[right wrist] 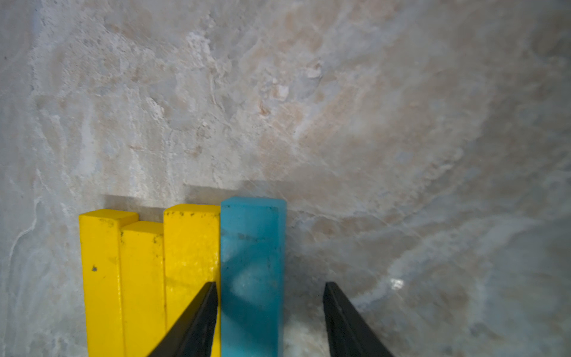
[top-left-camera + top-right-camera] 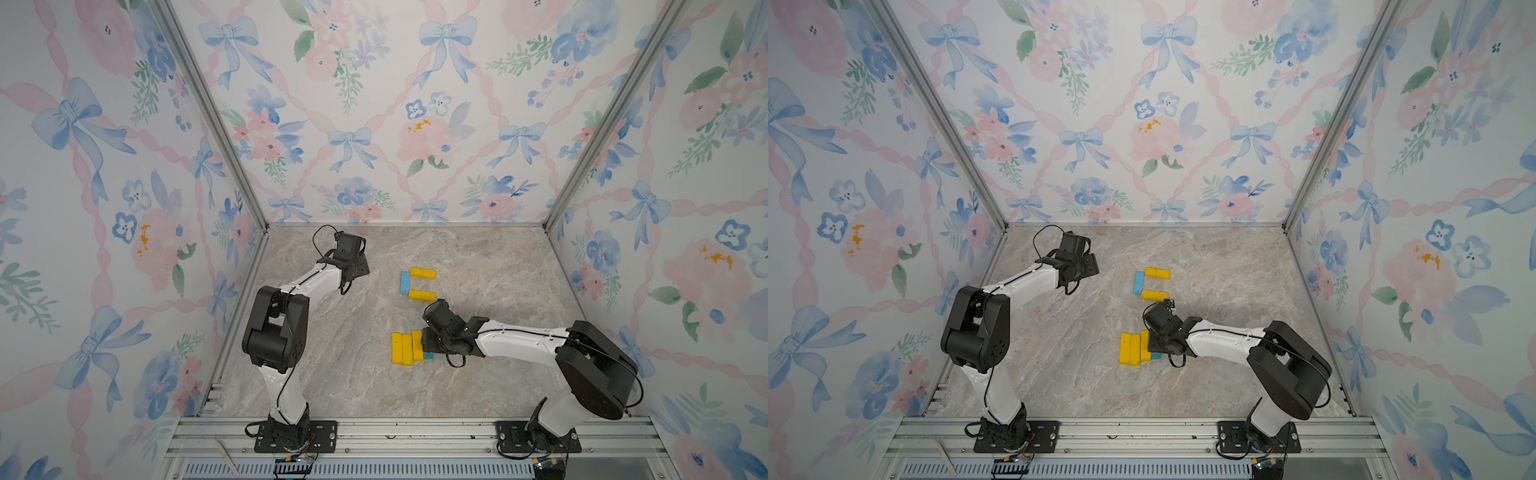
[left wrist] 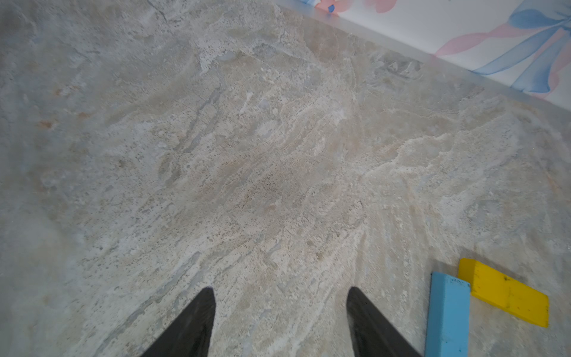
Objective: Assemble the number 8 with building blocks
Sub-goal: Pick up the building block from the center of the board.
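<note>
So, the teal, slightly see-through oblong bar (image 1: 251, 262) is straddled by the right gripper (image 1: 270, 284), with its long axis lined up with the fingers and running out ahead of the tips. The jaws are parted wider than the bar. One fingertip (image 1: 210, 296) is parked over the seam with the nearest glossy yellow bar (image 1: 191, 247), and a gap is seen at the other fingertip. A scuffed middle yellow bar (image 1: 142, 278) and an outermost yellow bar (image 1: 99, 278) are packed parallel beyond that.

The left gripper (image 3: 281, 289) is spread wide over the stone-patterned tabletop (image 3: 247, 154), and nothing is held. A matte light blue bar (image 3: 448, 315) is seen outside one finger, with a crosswise yellow bar (image 3: 506, 293) set right at its far end.
</note>
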Controlling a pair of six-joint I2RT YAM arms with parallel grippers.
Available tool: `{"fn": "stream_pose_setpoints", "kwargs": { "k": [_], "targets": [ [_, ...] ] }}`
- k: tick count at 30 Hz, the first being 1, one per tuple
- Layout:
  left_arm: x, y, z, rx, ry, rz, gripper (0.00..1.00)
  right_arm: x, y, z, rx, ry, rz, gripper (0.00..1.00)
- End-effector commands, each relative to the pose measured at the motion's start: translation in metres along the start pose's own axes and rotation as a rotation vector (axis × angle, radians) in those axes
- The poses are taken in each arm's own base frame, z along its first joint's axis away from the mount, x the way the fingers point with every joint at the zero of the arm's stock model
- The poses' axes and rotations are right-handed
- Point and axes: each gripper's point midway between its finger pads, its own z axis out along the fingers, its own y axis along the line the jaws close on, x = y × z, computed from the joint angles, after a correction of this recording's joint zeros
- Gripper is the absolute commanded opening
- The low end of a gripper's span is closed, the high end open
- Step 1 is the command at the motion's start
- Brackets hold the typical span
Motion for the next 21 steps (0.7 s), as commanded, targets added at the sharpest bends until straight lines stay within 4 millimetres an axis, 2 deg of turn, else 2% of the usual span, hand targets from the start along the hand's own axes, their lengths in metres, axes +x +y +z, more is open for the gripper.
{"fn": "stream_pose_setpoints", "kwargs": {
  "k": [1,5,11,15,21],
  "targets": [
    [0.003,0.001,-0.002,-0.009,-0.001,0.017,0.70,0.020,-0.034,0.003,0.107,0.069,-0.024,0.55],
    [0.004,0.000,-0.001,-0.006,0.003,0.017,0.70,0.022,-0.037,0.005,0.115,0.082,-0.043,0.55],
    [0.001,0.000,-0.003,-0.006,-0.005,0.017,0.70,0.022,-0.028,0.008,0.139,0.103,-0.113,0.52],
    [0.001,0.000,-0.004,-0.006,-0.007,0.020,0.70,0.029,-0.030,0.015,0.237,0.149,-0.195,0.52],
    [0.000,-0.001,-0.004,-0.005,-0.009,0.022,0.70,0.038,-0.032,0.023,0.268,0.188,-0.212,0.48]
  ]
}}
